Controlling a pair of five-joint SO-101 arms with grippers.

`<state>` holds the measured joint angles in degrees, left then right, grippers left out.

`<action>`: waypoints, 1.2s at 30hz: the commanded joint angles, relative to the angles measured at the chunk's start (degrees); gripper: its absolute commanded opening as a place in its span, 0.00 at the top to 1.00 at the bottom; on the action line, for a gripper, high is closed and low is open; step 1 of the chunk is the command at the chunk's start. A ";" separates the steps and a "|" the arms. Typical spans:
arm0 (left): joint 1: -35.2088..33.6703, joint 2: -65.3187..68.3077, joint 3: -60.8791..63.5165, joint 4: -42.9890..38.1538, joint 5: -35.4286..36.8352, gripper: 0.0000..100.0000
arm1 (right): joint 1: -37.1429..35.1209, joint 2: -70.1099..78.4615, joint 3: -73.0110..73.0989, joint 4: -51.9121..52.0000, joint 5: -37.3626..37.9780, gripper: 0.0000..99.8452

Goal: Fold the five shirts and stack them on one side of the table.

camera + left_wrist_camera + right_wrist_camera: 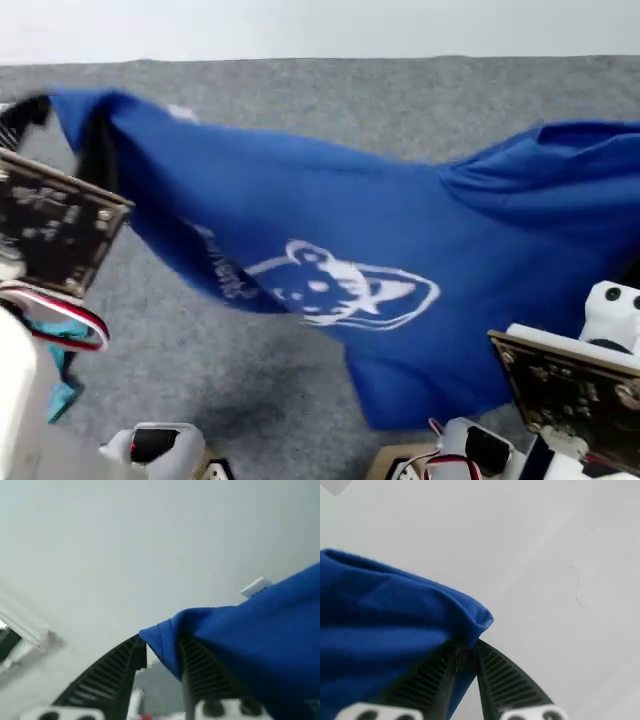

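Observation:
A blue shirt (350, 250) with a white printed figure hangs stretched in the air above the grey table (330, 95), held at both ends. My left gripper (162, 652) holds one corner of the blue shirt (260, 630), the cloth pinched between its black ribbed fingers (117, 667). My right gripper (465, 655) is shut on another bunched corner of the blue shirt (385, 620). In the high view, one raised arm (55, 225) sits at the shirt's left end and the other arm (575, 385) at the lower right.
Grey cloth covers the table beneath the shirt. A teal scrap (62, 385) lies at the near left edge by an arm base (160, 445). Both wrist views look up at a pale wall or ceiling.

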<state>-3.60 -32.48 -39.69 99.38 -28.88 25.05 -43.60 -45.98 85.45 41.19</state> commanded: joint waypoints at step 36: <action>-0.53 -45.54 44.44 -35.34 -4.40 0.89 | 0.75 -4.70 -1.23 -13.67 3.25 0.99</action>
<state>-3.60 -78.20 4.00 65.10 -32.75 25.14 -48.62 -46.15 72.53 44.09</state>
